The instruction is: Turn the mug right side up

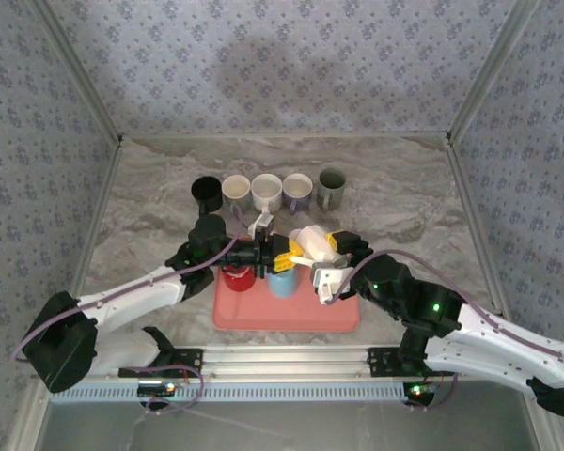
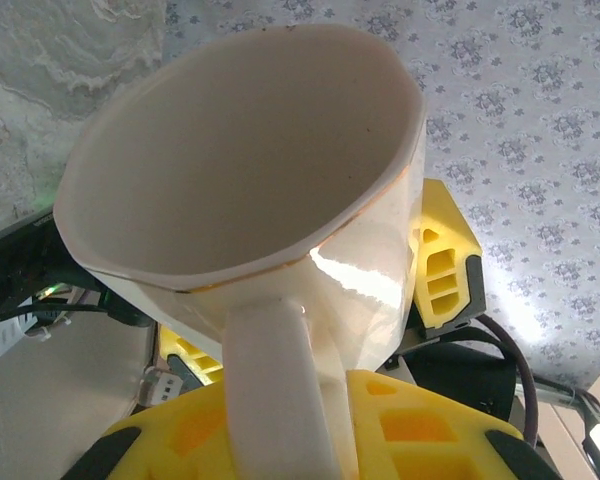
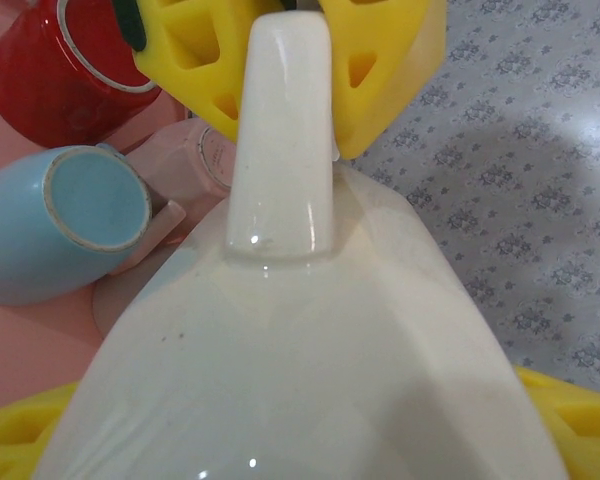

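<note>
- A grey-veined, marble-look table (image 1: 404,197) is enclosed by walls (image 1: 282,66) covered in a small floral print (metal posts are set at the corners).
- A row of five mugs (image 1: 267,192) is lined up near the back. A pink tray (image 1: 291,315) is set near the front, with a red mug (image 1: 237,276) and a blue mug (image 1: 282,280) on it.
- The cream mug (image 1: 312,241) is held tilted in the air above the tray's far edge.
- Its handle is pinched by the left gripper (image 1: 284,252), and its body is clasped between the widely set fingers of the right gripper (image 1: 324,246).
- A pink mug (image 3: 195,160) is partly hidden behind the held mug in the right wrist view.
- The right arm is cut off by the frame's edge in the top view.
</note>
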